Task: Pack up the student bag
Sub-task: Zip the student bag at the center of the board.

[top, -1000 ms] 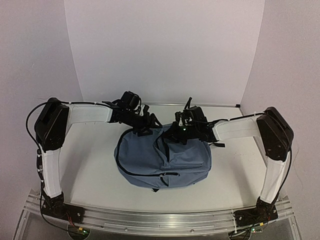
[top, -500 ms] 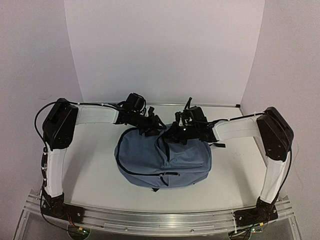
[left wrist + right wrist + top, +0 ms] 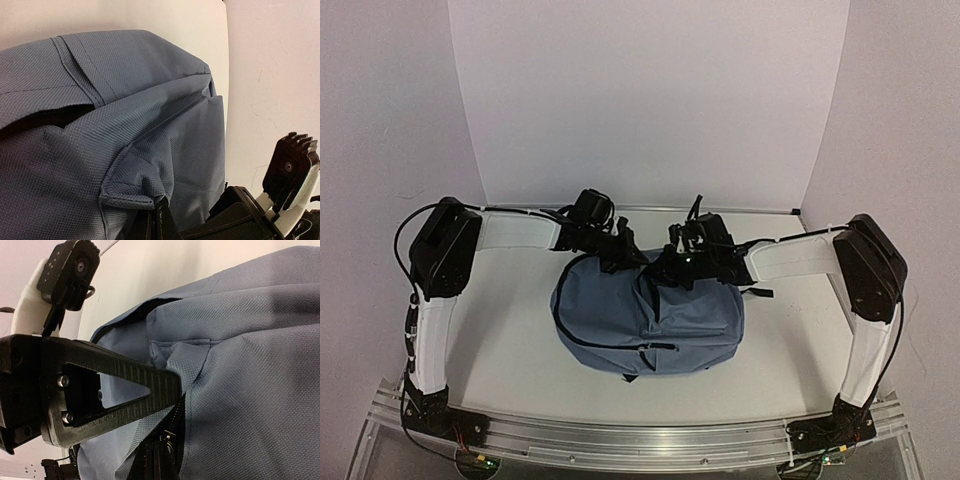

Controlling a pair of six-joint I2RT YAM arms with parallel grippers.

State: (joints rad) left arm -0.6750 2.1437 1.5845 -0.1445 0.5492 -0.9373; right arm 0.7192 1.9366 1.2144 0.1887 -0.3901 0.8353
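Note:
The slate-blue student bag point(image 3: 650, 318) lies in the middle of the table, its main zipper partly open at the top. My left gripper point(image 3: 627, 258) is at the bag's far top edge. In the left wrist view this gripper point(image 3: 156, 214) is shut on a pinched fold of blue fabric point(image 3: 131, 192). My right gripper point(image 3: 670, 272) is just beside it, on the opening's rim. In the right wrist view it point(image 3: 157, 464) is shut on the black zipper edge, with a metal zipper pull point(image 3: 167, 439) by its tips. The left gripper's ribbed finger point(image 3: 117, 387) crosses that view.
White walls point(image 3: 650, 100) enclose the table on the back and both sides. Bare white tabletop point(image 3: 500, 330) lies left and right of the bag. The aluminium rail point(image 3: 640, 440) with both arm bases runs along the near edge.
The left arm has reached right onto the bag's top edge and its gripper has closed on the fabric. The right arm and the bag have stayed put.

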